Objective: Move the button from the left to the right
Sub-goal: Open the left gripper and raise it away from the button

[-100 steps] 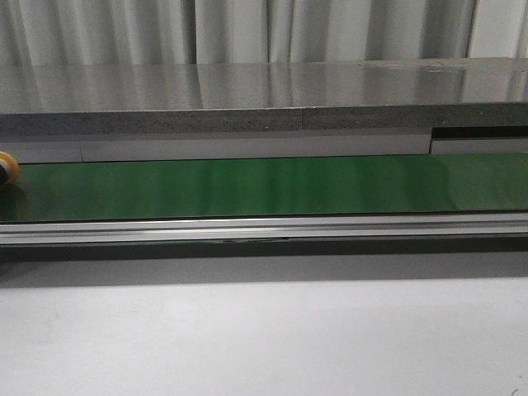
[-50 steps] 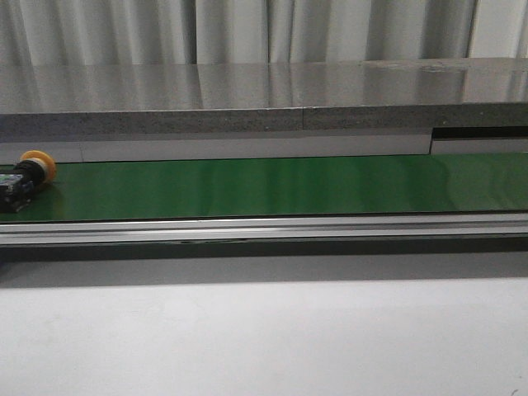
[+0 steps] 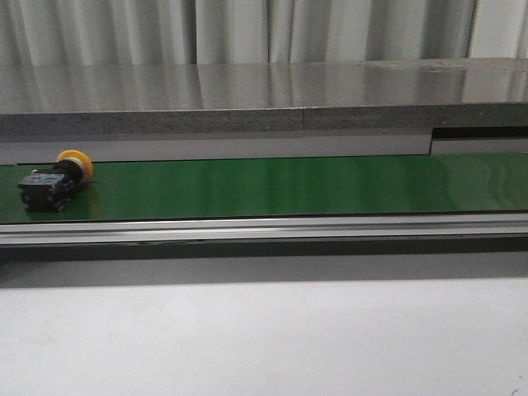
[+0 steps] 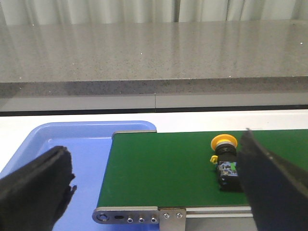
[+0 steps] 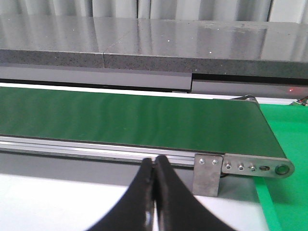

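Note:
The button (image 3: 56, 180) lies on its side on the green conveyor belt (image 3: 280, 186) at the far left, orange-yellow cap toward the back, black body toward the front. It also shows in the left wrist view (image 4: 226, 161), with a green-white mark on its body. My left gripper (image 4: 159, 185) is open wide in front of the belt's left end, empty; the button sits just inside one finger (image 4: 272, 185). My right gripper (image 5: 155, 166) is shut and empty, in front of the belt's rail near its right end. Neither gripper shows in the front view.
A blue tray (image 4: 72, 154) sits under the belt's left end. A green surface (image 5: 288, 144) lies past the belt's right end. A grey stone-topped counter (image 3: 264, 103) runs behind the belt. A metal rail (image 3: 264, 229) edges the belt's front, with a white table (image 3: 264, 338) before it.
The button has travelled to the right along the belt, from the very left edge of the front view to fully in view. Nothing else has visibly moved.

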